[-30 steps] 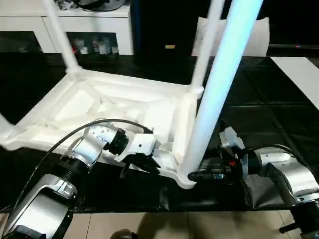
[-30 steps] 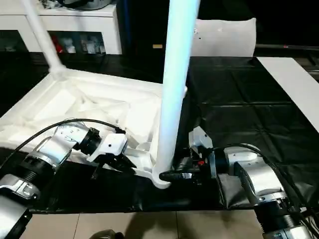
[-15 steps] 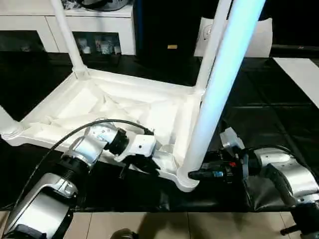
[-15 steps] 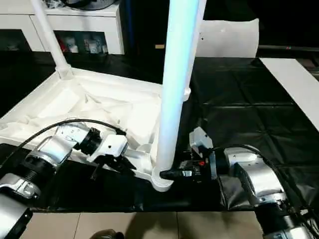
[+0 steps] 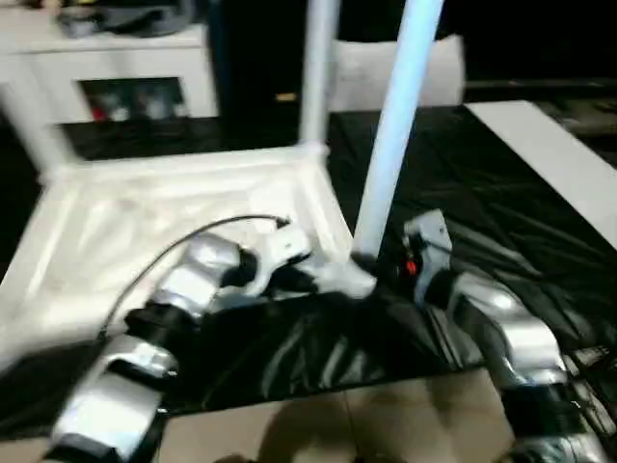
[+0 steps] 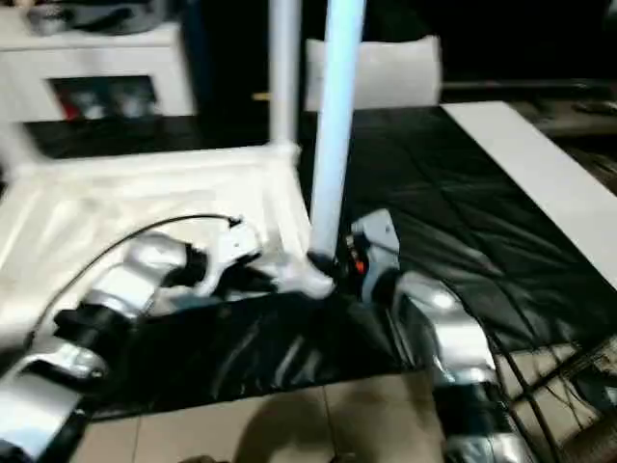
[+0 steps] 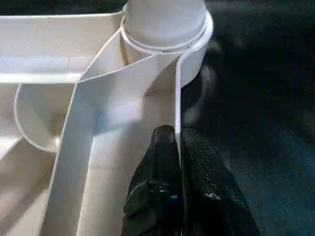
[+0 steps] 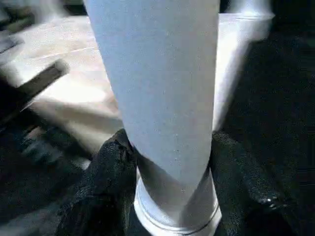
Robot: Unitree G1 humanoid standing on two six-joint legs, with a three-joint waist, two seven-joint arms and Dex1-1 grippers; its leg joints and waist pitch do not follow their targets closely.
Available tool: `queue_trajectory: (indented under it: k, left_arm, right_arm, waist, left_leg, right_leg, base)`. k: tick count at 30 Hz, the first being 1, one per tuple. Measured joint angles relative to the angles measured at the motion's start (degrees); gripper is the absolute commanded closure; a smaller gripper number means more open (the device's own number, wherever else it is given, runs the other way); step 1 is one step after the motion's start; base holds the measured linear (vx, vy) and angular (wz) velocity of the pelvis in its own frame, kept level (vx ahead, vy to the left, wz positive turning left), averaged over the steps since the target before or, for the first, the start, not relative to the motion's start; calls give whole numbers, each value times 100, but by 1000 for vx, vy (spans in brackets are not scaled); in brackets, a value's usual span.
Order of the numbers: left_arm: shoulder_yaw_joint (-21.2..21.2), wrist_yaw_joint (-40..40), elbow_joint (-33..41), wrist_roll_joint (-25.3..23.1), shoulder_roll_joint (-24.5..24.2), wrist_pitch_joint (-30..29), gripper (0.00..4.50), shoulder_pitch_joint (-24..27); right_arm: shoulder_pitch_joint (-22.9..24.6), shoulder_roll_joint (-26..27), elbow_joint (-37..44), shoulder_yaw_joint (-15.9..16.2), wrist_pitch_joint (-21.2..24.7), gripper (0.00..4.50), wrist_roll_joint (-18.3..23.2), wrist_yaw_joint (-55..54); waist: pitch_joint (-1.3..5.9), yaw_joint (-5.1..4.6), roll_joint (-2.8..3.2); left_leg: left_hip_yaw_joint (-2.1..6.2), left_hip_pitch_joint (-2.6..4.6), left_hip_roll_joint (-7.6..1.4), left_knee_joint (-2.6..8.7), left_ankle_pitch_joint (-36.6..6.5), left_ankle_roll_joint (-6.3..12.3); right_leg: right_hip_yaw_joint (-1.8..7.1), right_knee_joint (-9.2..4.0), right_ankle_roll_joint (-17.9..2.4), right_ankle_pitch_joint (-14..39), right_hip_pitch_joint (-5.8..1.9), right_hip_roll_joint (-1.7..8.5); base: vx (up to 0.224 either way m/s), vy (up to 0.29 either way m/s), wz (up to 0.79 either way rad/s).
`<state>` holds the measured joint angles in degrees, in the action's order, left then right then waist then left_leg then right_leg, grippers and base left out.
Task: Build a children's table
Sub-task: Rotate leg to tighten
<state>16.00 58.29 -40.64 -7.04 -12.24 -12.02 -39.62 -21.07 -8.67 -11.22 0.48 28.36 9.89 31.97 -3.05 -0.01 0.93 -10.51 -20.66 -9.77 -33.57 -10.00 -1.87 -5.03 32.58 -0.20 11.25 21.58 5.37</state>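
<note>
The children's table lies upside down on a black sheet: a white tabletop (image 5: 145, 231) with its ribbed underside up. A white leg (image 5: 393, 145) rises from the near right corner socket (image 7: 165, 24), and another leg (image 5: 316, 77) stands at the far corner. My left gripper (image 7: 177, 142) is shut on the tabletop's thin rim wall just beside that socket, one black finger on each side. My right gripper (image 8: 172, 167) is closed on the near leg's base, a finger (image 8: 110, 162) pressed against either side.
The black sheet (image 5: 463, 193) covers the work surface, with tan floor (image 5: 337, 424) at its near edge. A white cabinet (image 5: 125, 68) stands at the back left, a white flat bag (image 5: 439, 72) behind the legs, and a white board (image 5: 549, 154) to the right.
The whole view has swung and tilted, so the camera moved. My right gripper's fingers have drawn in on the leg's base. My left gripper keeps its hold on the rim.
</note>
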Motion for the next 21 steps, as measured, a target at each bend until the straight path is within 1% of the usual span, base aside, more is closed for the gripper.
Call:
queue_trajectory:
  k: [1,3,4,5,9,10,11,13,14,15,16,18,21]
  left_arm:
    - [-85,-312,-35,-2,163,-165,450,-20]
    - [-147,-609,-36,-10,297,-335,450,-38]
    - [-165,-689,-27,-15,341,-405,450,-45]
    - [-165,-726,-7,-19,356,-437,450,-45]
    - [-139,-762,113,-66,374,-512,450,-42]
    - [-117,-736,145,-66,363,-509,450,-40]
    - [-102,-720,170,-64,348,-504,450,-39]
    - [-52,-641,215,-65,300,-426,450,-36]
    - [-35,-596,226,-62,270,-371,450,-31]
    - [-3,-530,270,-60,240,-324,450,-12]
    - [39,-421,375,-46,173,-252,450,54]
    - [71,-289,460,-28,91,-177,450,99]
    - [103,-48,509,43,-21,-12,450,132]
  right_arm:
    - [-153,160,-151,-54,25,260,-113,-371]
    - [-290,283,-291,-88,43,260,-158,-713]
    - [-307,332,-310,-101,26,205,-189,-824]
    - [-305,341,-311,-105,-4,191,-224,-837]
    - [-242,379,-287,-109,-171,184,-276,-834]
    - [-181,375,-250,-110,-253,164,-275,-825]
    - [-142,365,-230,-110,-305,152,-274,-794]
    - [-56,343,-157,-109,-414,143,-240,-687]
    - [-6,320,-106,-108,-447,119,-209,-638]
    - [66,264,-55,-105,-509,119,-164,-544]
    - [177,95,8,-57,-633,104,-115,-320]
    - [352,-108,117,-5,-774,98,-69,-3]
    - [544,-363,182,-2,-946,64,-34,384]
  waist:
    - [-3,-44,5]
    - [-7,-112,11]
    - [-9,-124,14]
    - [-11,-124,17]
    - [-17,-112,22]
    - [-17,-105,21]
    - [-17,-97,21]
    - [-17,-76,22]
    - [-17,-59,22]
    - [-17,-39,22]
    - [-17,11,22]
    - [-17,47,21]
    - [-17,103,21]
  left_leg:
    - [24,-6,0,-1,0,0]
    - [45,-12,0,2,-1,1]
    - [47,-12,1,2,-1,1]
    - [47,-13,2,1,-2,2]
    - [46,-31,4,3,-2,3]
    - [44,-39,6,6,-2,3]
    - [43,-42,8,5,-1,3]
    - [41,-48,13,6,-2,3]
    - [40,-51,13,8,-2,4]
    - [39,-52,12,10,-1,4]
    - [38,-52,12,10,-2,4]
    - [37,-49,9,11,-6,8]
    - [36,-46,4,54,-5,1]
  right_leg:
    - [-34,-40,0,0,-10,2]
    - [-63,-84,0,0,-21,2]
    - [-65,-92,-1,0,-23,2]
    - [-64,-94,-1,0,-23,3]
    - [-57,-94,-4,-3,-6,4]
    - [-51,-92,-17,-10,1,3]
    - [-46,-89,-44,-27,5,3]
    - [-38,-79,-82,-52,17,3]
    - [-38,-77,-98,-69,23,3]
    - [-38,-74,-109,-87,27,3]
    - [-38,-69,-114,-120,29,3]
    - [-37,-56,-104,-164,33,3]
    - [-40,-42,-92,-224,47,-2]
  base:
    - [0,0,0]
    - [0,0,0]
    - [0,0,0]
    - [0,0,0]
    - [0,0,0]
    - [0,0,0]
    - [0,0,0]
    - [0,0,0]
    - [0,0,0]
    - [0,0,0]
    - [0,0,0]
    - [0,0,0]
    - [0,0,0]
